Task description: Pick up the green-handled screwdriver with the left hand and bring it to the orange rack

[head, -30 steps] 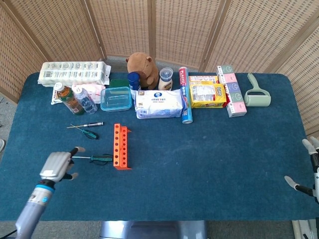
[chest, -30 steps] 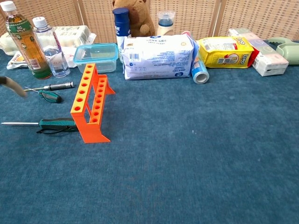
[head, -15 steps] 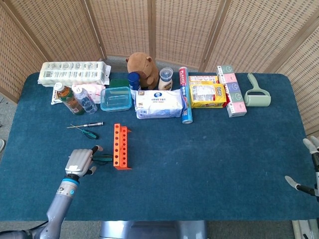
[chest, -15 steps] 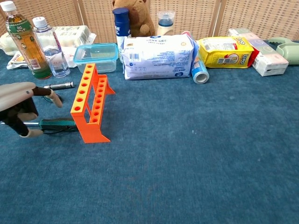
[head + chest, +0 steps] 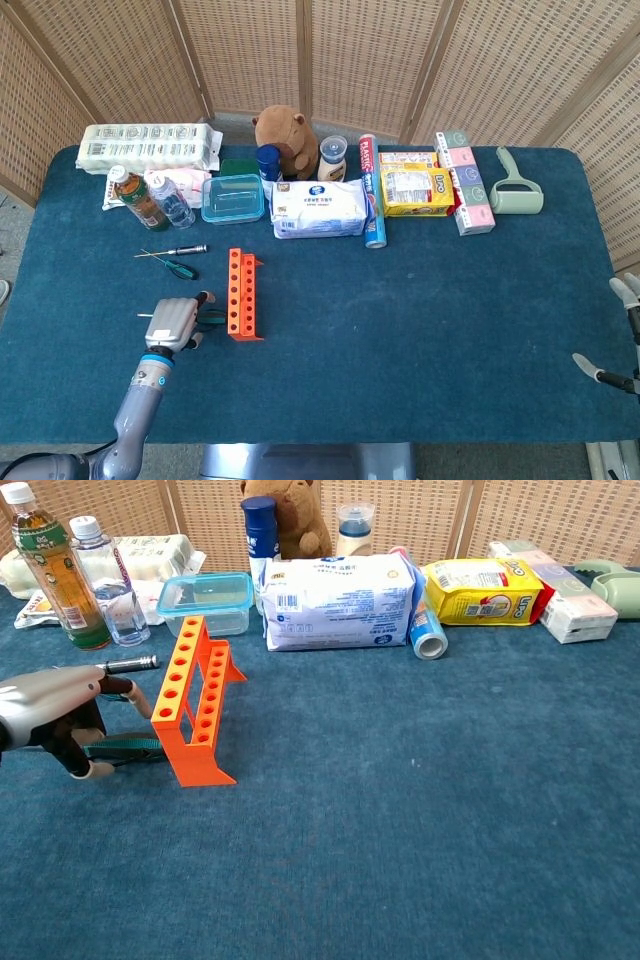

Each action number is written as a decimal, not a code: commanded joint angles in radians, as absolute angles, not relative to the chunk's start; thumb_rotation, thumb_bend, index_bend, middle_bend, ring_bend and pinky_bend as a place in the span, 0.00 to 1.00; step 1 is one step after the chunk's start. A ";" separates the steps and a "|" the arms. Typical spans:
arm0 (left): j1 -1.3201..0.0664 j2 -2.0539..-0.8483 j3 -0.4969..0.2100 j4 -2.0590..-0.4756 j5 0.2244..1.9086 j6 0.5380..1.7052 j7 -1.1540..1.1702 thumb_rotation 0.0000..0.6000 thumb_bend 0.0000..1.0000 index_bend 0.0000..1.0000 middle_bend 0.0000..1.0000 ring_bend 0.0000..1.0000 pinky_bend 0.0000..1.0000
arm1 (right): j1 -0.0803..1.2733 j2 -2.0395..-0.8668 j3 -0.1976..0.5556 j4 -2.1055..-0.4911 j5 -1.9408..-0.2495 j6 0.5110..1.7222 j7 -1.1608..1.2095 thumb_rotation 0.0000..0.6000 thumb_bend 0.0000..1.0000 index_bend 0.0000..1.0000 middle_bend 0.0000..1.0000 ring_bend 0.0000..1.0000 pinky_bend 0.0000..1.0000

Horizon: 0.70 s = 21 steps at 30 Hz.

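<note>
- Far left at the back of the blue surface (image 5: 420, 340) lies a long white packet (image 5: 150, 146) with printing too small to read; in front of it stand a tea bottle (image 5: 48, 565) with a green label and a clear water bottle (image 5: 110, 580).
- The left hand (image 5: 55, 718) hangs low over the green-handled screwdriver (image 5: 125, 747), fingers curled down around the handle. Whether they actually grip it cannot be told.
- That screwdriver lies flat on the surface, its handle end just beside the foot of the orange rack (image 5: 195, 702), its metal shaft pointing left under the hand.
- Behind the hand lie two more screwdrivers: one with a dark handle (image 5: 180, 269) and one with a silvery handle (image 5: 130, 664).
- Behind the rack sits a clear lidded box (image 5: 232, 198), then a white wipes pack (image 5: 338, 602) with blue print, unreadable.
- A blue and red tube (image 5: 371, 190) reads "PLASTIC".
- The yellow packet (image 5: 482, 590) shows "LICO"-like letters.
- Far right, the right hand (image 5: 618, 330) shows only at the frame edge, fingers spread apart, holding nothing.
</note>
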<state>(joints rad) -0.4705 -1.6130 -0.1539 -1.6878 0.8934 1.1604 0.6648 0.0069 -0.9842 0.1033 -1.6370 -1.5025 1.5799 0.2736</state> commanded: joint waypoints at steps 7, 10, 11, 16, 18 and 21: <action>-0.488 -1.638 -0.148 -1.668 0.869 1.162 0.675 1.00 0.30 0.31 1.00 0.99 0.98 | 0.008 -0.980 0.103 -1.635 -1.504 1.575 0.292 1.00 0.02 0.07 0.04 0.00 0.00; -0.493 -1.647 -0.147 -1.663 0.862 1.167 0.678 1.00 0.30 0.32 1.00 0.99 0.98 | 0.008 -0.979 0.102 -1.634 -1.506 1.575 0.296 1.00 0.02 0.07 0.04 0.00 0.00; -0.494 -1.649 -0.148 -1.662 0.860 1.169 0.678 1.00 0.30 0.33 1.00 0.99 0.98 | 0.008 -0.978 0.102 -1.634 -1.507 1.576 0.297 1.00 0.02 0.07 0.04 0.00 0.00; -0.500 -1.659 -0.146 -1.657 0.847 1.177 0.684 1.00 0.32 0.35 1.00 0.99 0.98 | 0.008 -0.978 0.101 -1.632 -1.511 1.578 0.302 1.00 0.02 0.07 0.04 0.00 0.00; -0.502 -1.667 -0.147 -1.652 0.838 1.186 0.690 1.00 0.34 0.37 1.00 0.99 0.98 | 0.008 -0.978 0.101 -1.632 -1.512 1.577 0.303 1.00 0.02 0.07 0.04 0.00 0.00; -0.506 -1.681 -0.146 -1.643 0.825 1.199 0.703 1.00 0.36 0.42 1.00 0.99 0.98 | 0.008 -0.978 0.100 -1.632 -1.514 1.579 0.306 1.00 0.02 0.07 0.04 0.00 0.00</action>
